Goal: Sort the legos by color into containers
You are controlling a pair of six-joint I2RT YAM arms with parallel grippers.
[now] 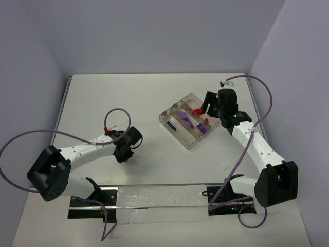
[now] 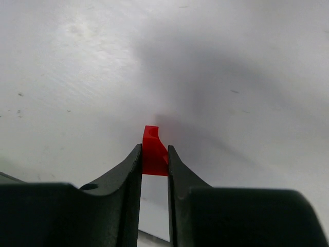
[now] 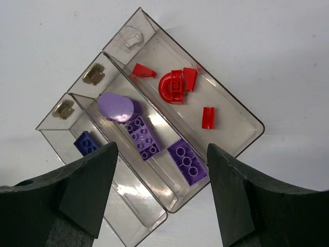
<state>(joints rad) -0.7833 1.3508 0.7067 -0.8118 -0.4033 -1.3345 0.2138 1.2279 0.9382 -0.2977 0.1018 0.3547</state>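
My left gripper point(image 1: 125, 154) is shut on a small red lego point(image 2: 153, 152), low over the bare table, left of the tray. The clear tray point(image 1: 165, 117) has three long compartments. In the right wrist view the tray point(image 3: 231, 123) holds several red legos point(image 3: 175, 86) in the far compartment, purple legos point(image 3: 143, 136) in the middle one and a dark blue brick point(image 3: 86, 143) in the near one. My right gripper point(image 1: 209, 109) hangs open and empty above the tray's right end, and it also shows in the right wrist view point(image 3: 161, 154).
Purple cables loop off both arms, with red cable tips point(image 1: 106, 128) near the left wrist. A metal rail point(image 1: 154, 198) runs along the near edge between the arm bases. Walls close in the back and sides.
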